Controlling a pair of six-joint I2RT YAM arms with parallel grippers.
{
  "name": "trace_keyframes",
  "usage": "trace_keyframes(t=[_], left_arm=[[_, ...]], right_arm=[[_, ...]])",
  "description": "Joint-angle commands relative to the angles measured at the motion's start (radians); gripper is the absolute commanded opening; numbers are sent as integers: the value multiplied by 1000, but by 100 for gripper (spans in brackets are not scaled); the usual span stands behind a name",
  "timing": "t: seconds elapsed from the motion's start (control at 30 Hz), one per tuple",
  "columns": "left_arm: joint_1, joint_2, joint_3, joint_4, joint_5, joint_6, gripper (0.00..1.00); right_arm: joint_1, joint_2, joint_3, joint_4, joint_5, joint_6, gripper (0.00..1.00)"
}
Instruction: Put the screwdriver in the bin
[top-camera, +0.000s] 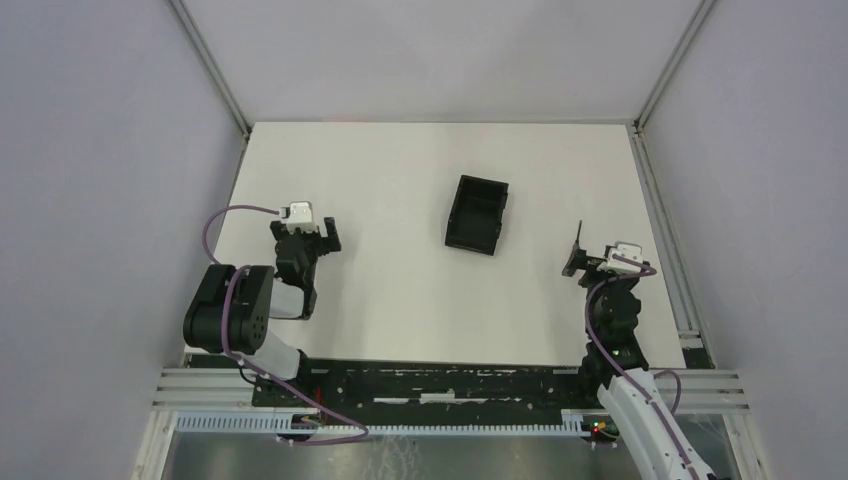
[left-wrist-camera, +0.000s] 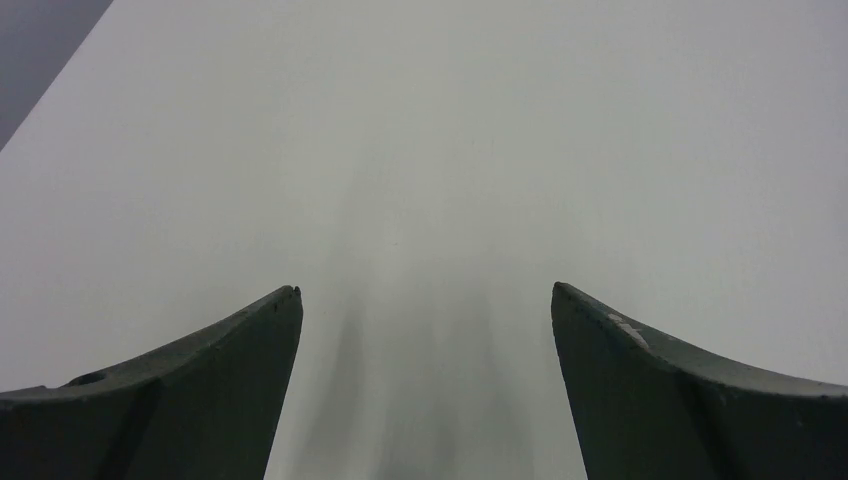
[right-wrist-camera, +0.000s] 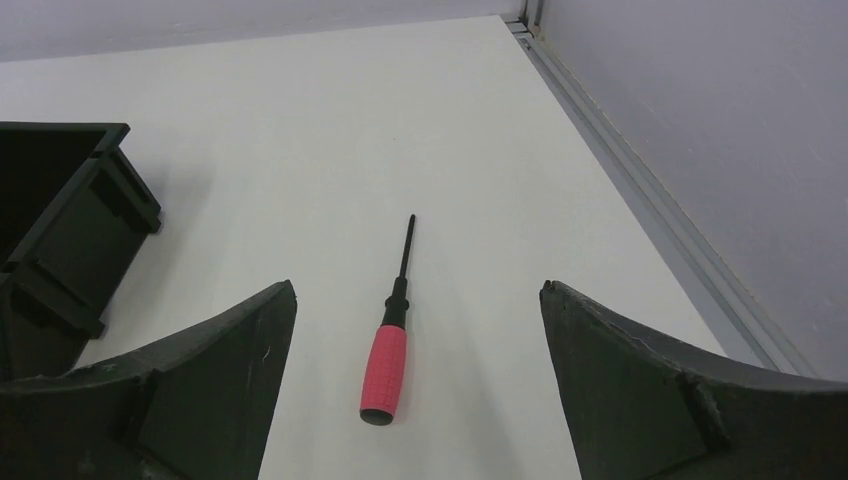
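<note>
**Q:** Where is the screwdriver?

**A:** In my right wrist view the screwdriver (right-wrist-camera: 393, 318) lies flat on the white desk (right-wrist-camera: 300, 130), low in the centre of the frame. Its red handle points toward the bottom edge and its thin black shaft toward the top. In the top view only its thin shaft shows, because my right arm covers the handle.

**Q:** Are you holding it?

**A:** No. My right pincer (right-wrist-camera: 418, 285) is spread wide, with one finger at the lower left of the frame and the other at the lower right. The screwdriver lies between them and touches neither. I cannot tell how high I hang above it.

**Q:** And the bin?

**A:** The bin (top-camera: 472, 240) is black and open-topped. It sits just right of centre in the top view, apart from both arms. One corner of it shows at the left edge of my right wrist view, well apart from the screwdriver. I see nothing inside it.

**Q:** Your other arm?

**A:** My left pincer (left-wrist-camera: 426, 288) is also spread apart, with only bare desk between its fingers. In the top view it sits at middle left, far from both things.

**Q:** How far along is the job?

**A:** I judge it is at the very start. The pincer is lined up over the screwdriver, but nothing has been gripped. I have yet to close on the handle, lift, carry toward the left of my wrist frame, and let go over the bin.
</note>
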Motion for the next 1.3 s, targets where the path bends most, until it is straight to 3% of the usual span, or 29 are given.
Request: trace_keyframes(t=[0.0,0.13,0.3,0.5,0.63,0.7,0.77,1.0,1.13,1.2,1.27], left_arm=[[3,-18,3,27,9,-15,100],[3,-18,3,27,8,-15,100],[3,-18,3,27,8,-15,100],[3,-19,2,28,7,-15,100],[3,-18,2,28,8,-15,100],[3,-18,2,27,8,-15,100],[3,-18,2,29,9,-15,100],[3,-18,2,28,9,-15,100],[3,-18,3,27,8,-15,100],[3,-18,3,27,8,-15,100],[4,-18,3,27,8,-15,100]], right_arm=[[-4,29,5,19,24,8,98],[-3,149,202,-95,45,47,98],[-10,510,695,-499,135,65,98],[-78,881,1060,-782,-31,22,98],[-149,1033,1069,-817,-163,13,92],[-225,1129,1001,-777,-281,27,79],[-251,1162,948,-733,-338,36,73],[-260,1264,838,-666,-377,21,52],[-260,1294,815,-655,-373,13,49],[-260,1306,815,-654,-373,14,41],[-261,1310,811,-650,-391,17,28]])
